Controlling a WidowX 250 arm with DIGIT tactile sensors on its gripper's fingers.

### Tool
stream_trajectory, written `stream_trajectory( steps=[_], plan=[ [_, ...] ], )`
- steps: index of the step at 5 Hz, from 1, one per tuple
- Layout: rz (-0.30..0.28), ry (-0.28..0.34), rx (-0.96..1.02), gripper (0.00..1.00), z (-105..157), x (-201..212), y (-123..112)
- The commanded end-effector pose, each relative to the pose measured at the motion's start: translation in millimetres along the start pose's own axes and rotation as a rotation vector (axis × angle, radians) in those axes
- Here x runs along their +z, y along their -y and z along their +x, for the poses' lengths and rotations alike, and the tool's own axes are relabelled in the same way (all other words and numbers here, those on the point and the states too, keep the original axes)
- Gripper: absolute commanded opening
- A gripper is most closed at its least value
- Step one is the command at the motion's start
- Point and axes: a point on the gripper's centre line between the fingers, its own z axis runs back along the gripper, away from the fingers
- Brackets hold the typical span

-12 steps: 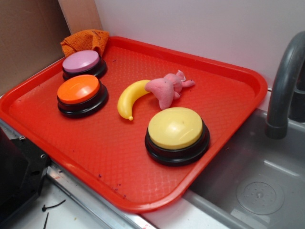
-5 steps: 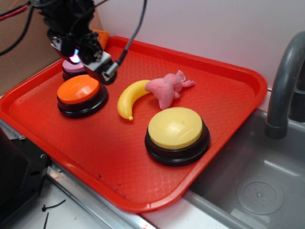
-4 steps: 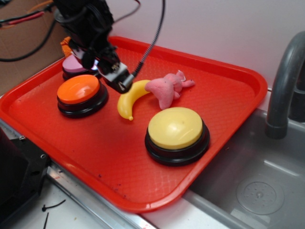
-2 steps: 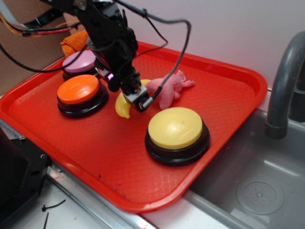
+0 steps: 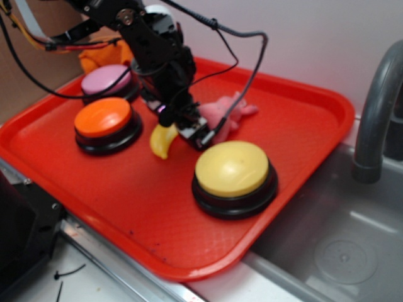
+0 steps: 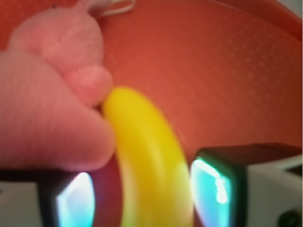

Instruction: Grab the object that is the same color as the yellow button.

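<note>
The gripper (image 5: 182, 129) has dropped from upper left onto the banana (image 5: 159, 139) at frame centre, beside the pink plush (image 6: 52, 94). Fingers (image 6: 215, 189) straddle it, not clamped yet, so closing looks next.

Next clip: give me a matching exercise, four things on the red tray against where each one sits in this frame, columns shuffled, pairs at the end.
Things
1. toy banana
2. yellow button
3. pink-purple button
4. pink plush toy

Places
A. back left of the tray, behind the orange button
B. between the fingers of the gripper in the wrist view
C. nearest the sink, on the tray's right half
D. pressed against the banana's far end

Pairs: 1-B, 2-C, 3-A, 4-D
</note>
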Motion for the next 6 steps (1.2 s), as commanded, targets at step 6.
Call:
stream_trajectory(
  steps=[6],
  plan=[
    [-0.089, -0.201, 0.238, 0.0, 43.5, 156.3, -59.5]
  ],
)
